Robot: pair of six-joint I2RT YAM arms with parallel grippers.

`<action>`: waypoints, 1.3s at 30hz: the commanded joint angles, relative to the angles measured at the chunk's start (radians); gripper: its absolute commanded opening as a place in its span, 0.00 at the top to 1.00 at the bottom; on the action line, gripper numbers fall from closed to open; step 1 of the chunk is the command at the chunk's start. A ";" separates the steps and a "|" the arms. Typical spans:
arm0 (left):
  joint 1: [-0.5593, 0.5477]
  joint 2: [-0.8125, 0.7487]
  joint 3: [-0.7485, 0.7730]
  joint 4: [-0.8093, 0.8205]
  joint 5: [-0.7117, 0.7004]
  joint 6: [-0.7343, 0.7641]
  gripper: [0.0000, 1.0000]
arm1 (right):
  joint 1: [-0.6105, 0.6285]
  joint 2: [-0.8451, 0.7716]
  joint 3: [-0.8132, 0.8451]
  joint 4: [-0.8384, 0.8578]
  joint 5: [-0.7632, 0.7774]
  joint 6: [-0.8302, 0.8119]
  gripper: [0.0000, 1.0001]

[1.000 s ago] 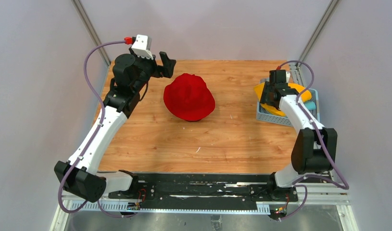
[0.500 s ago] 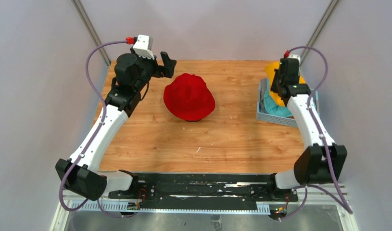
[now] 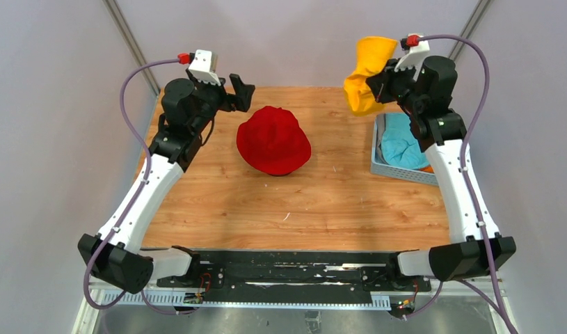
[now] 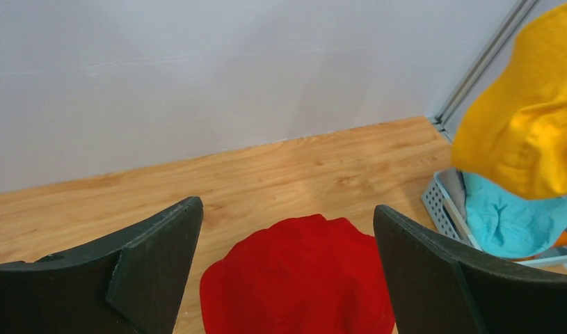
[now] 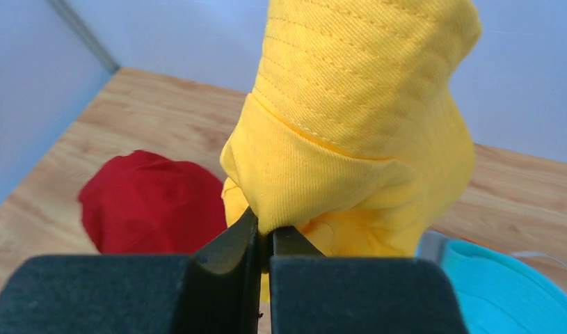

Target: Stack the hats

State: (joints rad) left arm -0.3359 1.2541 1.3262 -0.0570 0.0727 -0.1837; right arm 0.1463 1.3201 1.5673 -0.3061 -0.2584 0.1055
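Note:
A red hat [image 3: 274, 140] sits dome-up on the wooden table [image 3: 308, 202], also seen as the red hat [image 4: 301, 278] and the red hat [image 5: 152, 202]. My right gripper [image 3: 382, 83] is shut on the brim of a yellow hat [image 3: 367, 73], held high above the table's back right; the yellow hat [image 5: 357, 125] hangs from my right gripper [image 5: 264, 233]. A teal hat [image 3: 404, 142] lies in the basket with an orange hat [image 3: 426, 168] peeking under it. My left gripper [image 3: 242, 94] stands open and empty, left of and behind the red hat; in its wrist view the left gripper [image 4: 287, 216] frames it.
A light blue plastic basket [image 3: 392, 170] stands at the table's right edge. Grey walls with metal corner posts [image 3: 131, 45] close in the back and sides. Bare wood lies in front of the red hat.
My right gripper has shut on the yellow hat in the basket and lifted it up and back, uncovering the teal hat. The left arm has stayed still.

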 commanded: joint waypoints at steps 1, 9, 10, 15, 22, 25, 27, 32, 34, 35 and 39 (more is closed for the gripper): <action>0.005 -0.053 -0.016 0.065 0.034 -0.016 0.03 | 0.014 0.048 0.022 0.200 -0.371 0.131 0.99; 0.005 -0.066 -0.043 0.125 0.076 -0.037 0.02 | 0.018 0.146 -0.004 0.759 -0.791 0.545 0.99; 0.005 -0.068 -0.045 0.133 0.081 -0.040 0.02 | 0.019 0.163 -0.002 0.831 -0.816 0.607 0.99; 0.005 -0.081 -0.054 0.145 0.078 -0.039 0.02 | 0.026 0.245 0.040 1.120 -0.883 0.910 0.99; 0.005 -0.123 -0.067 0.108 0.008 -0.007 0.02 | 0.055 0.363 0.125 1.463 -0.958 1.318 0.99; 0.005 -0.150 -0.078 0.095 -0.021 0.004 0.02 | 0.080 0.377 0.135 1.561 -0.989 1.439 0.99; 0.005 -0.169 -0.087 0.090 -0.035 0.006 0.02 | 0.099 0.368 0.122 1.580 -1.004 1.468 0.99; 0.005 -0.213 -0.103 0.064 -0.062 0.004 0.02 | 0.148 0.307 0.038 1.510 -1.035 1.425 0.99; 0.005 -0.233 -0.116 0.054 -0.076 0.004 0.02 | 0.175 0.287 0.006 1.423 -1.050 1.363 0.99; 0.005 -0.244 -0.123 0.049 -0.086 0.004 0.02 | 0.189 0.278 -0.009 1.373 -1.056 1.323 0.99; 0.005 -0.286 -0.151 0.018 -0.146 0.017 0.01 | 0.238 0.264 -0.056 1.208 -1.068 1.176 0.99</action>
State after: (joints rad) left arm -0.3359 1.0149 1.2026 -0.0097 -0.0006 -0.1902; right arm 0.3340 1.6135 1.5455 1.0546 -1.2915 1.4296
